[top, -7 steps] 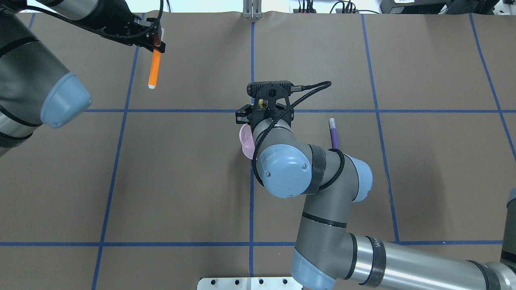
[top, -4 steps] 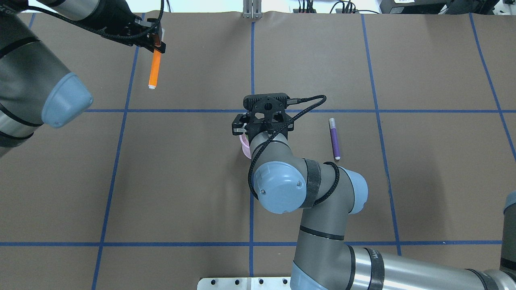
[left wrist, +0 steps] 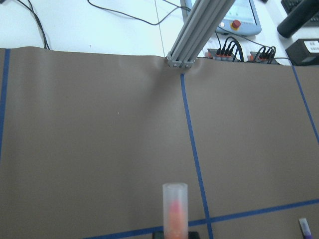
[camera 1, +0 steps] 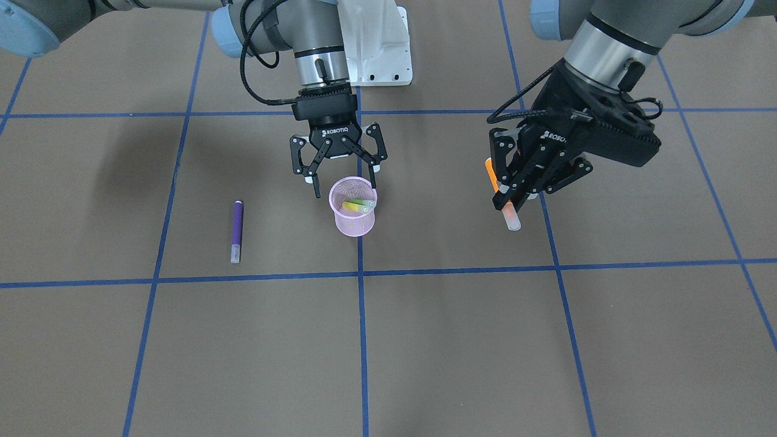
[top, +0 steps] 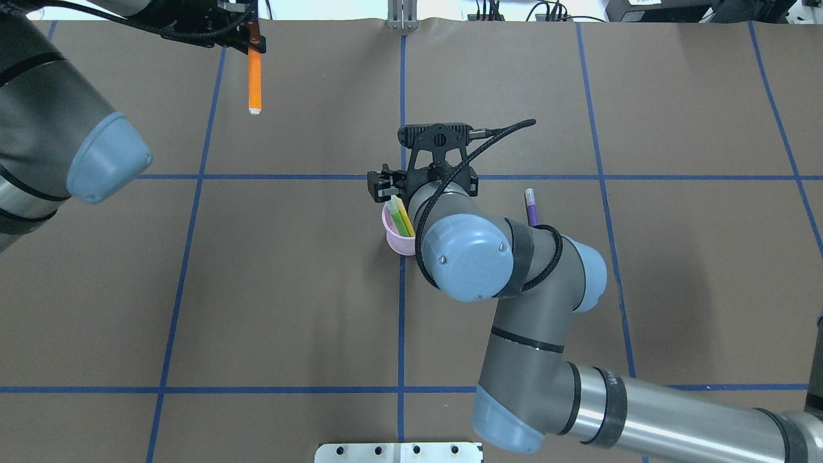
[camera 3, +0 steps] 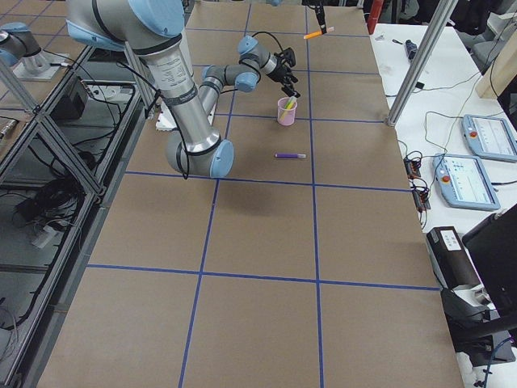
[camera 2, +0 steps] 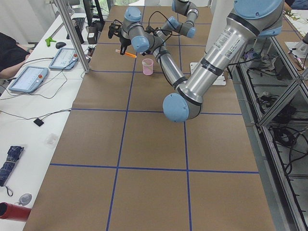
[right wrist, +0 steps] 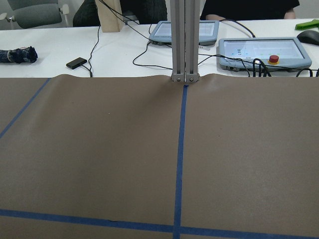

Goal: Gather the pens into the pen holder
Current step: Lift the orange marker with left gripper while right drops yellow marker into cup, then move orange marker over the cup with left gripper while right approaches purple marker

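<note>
The pink mesh pen holder (camera 1: 352, 213) stands upright near the table's middle, also seen from overhead (top: 393, 236). A green pen and a yellow pen (camera 1: 358, 206) lean inside it. My right gripper (camera 1: 345, 186) hangs open just above the holder's rim with nothing in it. My left gripper (camera 1: 513, 198) is shut on the orange pen (camera 1: 508, 209), held in the air well to the side; the pen (top: 254, 80) lies nearly level across the fingers. The purple pen (camera 1: 237, 230) lies flat on the table, partly hidden overhead by my right arm (top: 531, 204).
Brown paper with blue tape lines (camera 1: 359, 273) covers the table. A metal post (right wrist: 184, 40) stands at the far edge, with tablets and cables behind it. A white mounting plate (camera 1: 376, 48) sits at the robot's base.
My left gripper has carried the orange pen farther from the robot. My right gripper has opened above the holder, and the green and yellow pens now show inside it.
</note>
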You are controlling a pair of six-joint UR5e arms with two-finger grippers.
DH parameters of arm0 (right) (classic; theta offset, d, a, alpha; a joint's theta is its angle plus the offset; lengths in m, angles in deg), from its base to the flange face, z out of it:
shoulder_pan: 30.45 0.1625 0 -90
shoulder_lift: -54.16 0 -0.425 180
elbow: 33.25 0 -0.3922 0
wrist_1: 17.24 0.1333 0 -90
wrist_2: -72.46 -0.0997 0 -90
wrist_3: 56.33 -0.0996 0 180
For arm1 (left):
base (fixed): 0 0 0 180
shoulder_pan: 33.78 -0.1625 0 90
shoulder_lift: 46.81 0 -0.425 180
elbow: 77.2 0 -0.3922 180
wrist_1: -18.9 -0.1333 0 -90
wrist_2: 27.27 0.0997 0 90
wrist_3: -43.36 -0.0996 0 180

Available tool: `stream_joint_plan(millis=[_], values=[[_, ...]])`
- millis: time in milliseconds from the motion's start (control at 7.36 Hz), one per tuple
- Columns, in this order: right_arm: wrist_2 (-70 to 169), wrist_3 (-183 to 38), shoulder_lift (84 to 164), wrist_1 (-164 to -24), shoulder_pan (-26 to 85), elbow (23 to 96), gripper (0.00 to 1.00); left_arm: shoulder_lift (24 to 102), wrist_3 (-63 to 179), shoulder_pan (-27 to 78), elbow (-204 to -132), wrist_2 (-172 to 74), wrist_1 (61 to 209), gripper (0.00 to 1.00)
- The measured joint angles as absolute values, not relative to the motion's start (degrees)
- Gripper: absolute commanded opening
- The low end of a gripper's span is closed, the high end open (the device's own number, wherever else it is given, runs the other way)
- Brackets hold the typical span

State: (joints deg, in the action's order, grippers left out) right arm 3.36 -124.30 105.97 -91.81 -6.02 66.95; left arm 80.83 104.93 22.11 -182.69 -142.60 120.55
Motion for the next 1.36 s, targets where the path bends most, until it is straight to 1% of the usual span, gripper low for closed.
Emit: stream_joint_plan(millis=[272,543,679,1087,1358], values=[[-13.9,-124.1,107.5,-92.3,2.1,66.5,0.99,82.0,111.8,18.1,-184.2,-131.5,120.6,0.00],[-29.8,-123.9,108.6,-95.7,9.6,64.7,0.99,82.1,117.4,8.8,-184.9,-115.5,120.6,0.00],[-33.9,-123.5,108.7,-98.8,11.9,64.1,0.99,82.2,119.6,4.5,-185.0,-108.1,120.6,0.00],[-43.4,-117.6,108.7,-105.7,15.4,60.5,0.99,82.0,121.8,-3.7,-184.5,-91.9,120.5,0.00],[-44.6,-113.6,108.7,-106.2,15.8,58.1,0.99,81.9,119.2,-5.7,-183.7,-87.5,121.1,0.00]])
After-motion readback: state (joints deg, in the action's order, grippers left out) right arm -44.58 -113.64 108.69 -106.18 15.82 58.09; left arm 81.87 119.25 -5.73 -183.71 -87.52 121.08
